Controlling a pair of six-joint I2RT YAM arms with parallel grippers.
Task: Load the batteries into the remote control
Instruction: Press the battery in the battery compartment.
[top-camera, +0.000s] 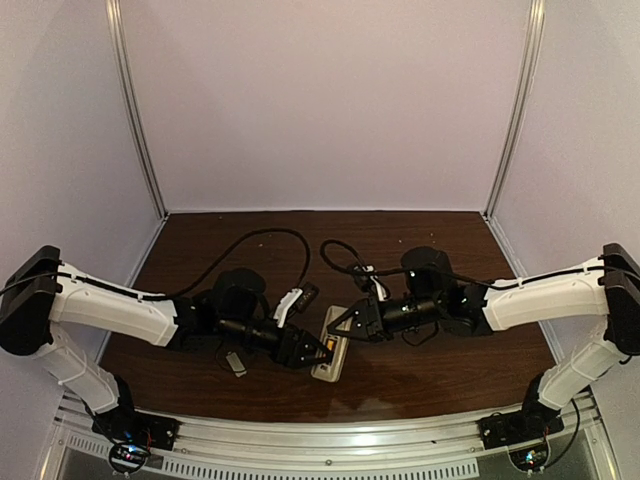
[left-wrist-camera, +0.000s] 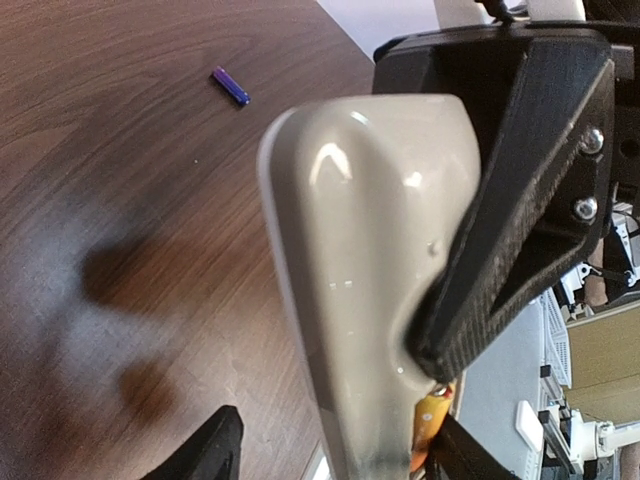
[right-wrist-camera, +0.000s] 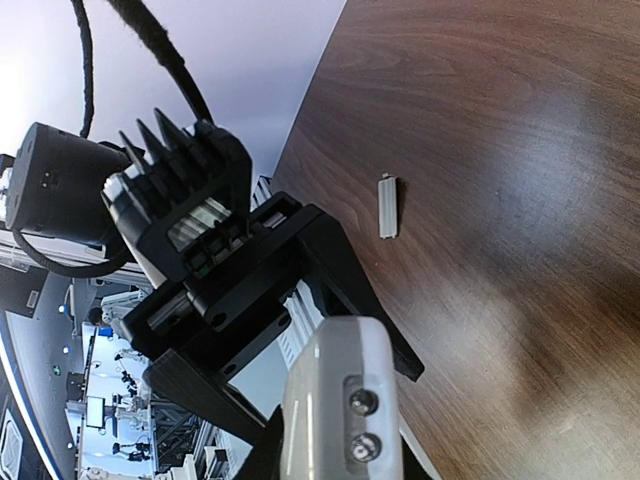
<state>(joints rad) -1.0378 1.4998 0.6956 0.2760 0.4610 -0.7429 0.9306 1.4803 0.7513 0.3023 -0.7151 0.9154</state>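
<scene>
Top external view: both arms meet over the remote control, which is held up above the dark wood table.
Right gripper: clamped on the remote's far end. The left wrist view shows a black finger pressed tight against the remote's beige back.
Left gripper: at the remote's near end, on its left side. Its fingers are spread wide, one tip well clear of the remote, and it's not pinching anything as far as I can see.
Battery: one orange one peeks out at the remote's near end, between the left fingertips. Can't tell if it's seated.
Grey cover: flat on the table, off to the remote's left, not touching it.
Small purple-blue bit: on the table, well apart from the remote.
</scene>
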